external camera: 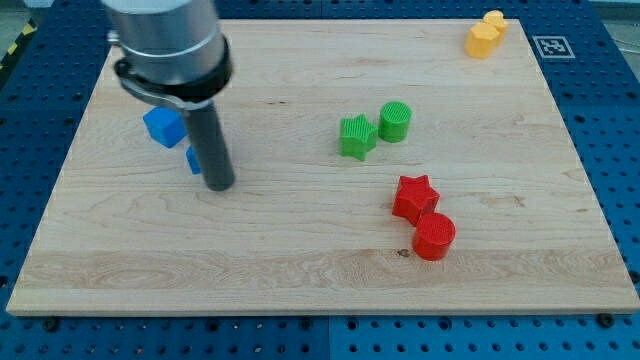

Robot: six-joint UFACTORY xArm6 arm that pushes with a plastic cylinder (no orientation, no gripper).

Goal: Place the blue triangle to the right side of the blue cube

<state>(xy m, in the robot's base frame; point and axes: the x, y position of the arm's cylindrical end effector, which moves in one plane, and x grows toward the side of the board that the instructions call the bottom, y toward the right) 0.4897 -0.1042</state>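
Observation:
The blue cube (163, 126) sits at the view's left on the wooden board (300, 250). The blue triangle (192, 160) lies just below and to the right of the cube; only its left edge shows, the rest is hidden behind my rod. My tip (219, 186) rests on the board, touching or very near the triangle's right side, below and to the right of the cube.
A green star (357, 136) and green cylinder (396, 121) sit near the middle. A red star (414, 196) and red cylinder (434, 236) lie lower right of them. A yellow block (486, 34) is at the top right corner.

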